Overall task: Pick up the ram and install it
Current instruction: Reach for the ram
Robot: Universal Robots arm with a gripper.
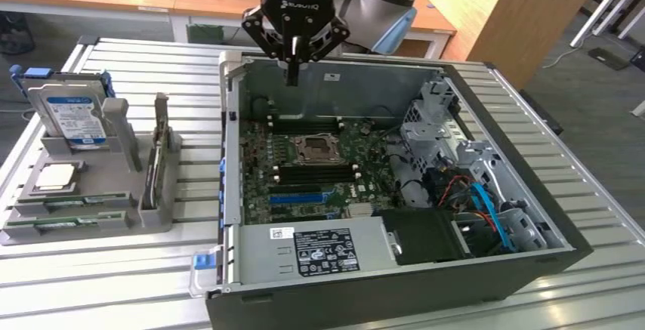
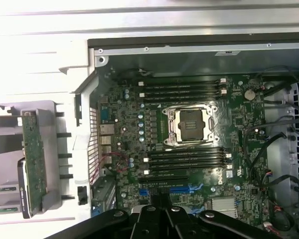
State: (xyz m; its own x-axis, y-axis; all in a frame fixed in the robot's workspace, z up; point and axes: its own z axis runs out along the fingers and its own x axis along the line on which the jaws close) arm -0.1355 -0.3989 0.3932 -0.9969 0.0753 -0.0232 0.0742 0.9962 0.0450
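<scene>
Ram (image 1: 156, 156) (image 2: 35, 159) stands on edge in slot of gray holder (image 1: 151, 220), at exterior view's left of open computer case (image 1: 454, 285). I see gripper (image 1: 292, 77) well apart from it, above case's rear edge, fingers pressed together (closed on air).

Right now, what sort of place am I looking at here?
Probably a robotics lab or workshop: an open desktop computer case sits on a slatted metal table, a grey holder of parts beside it, wooden desks behind.
</scene>
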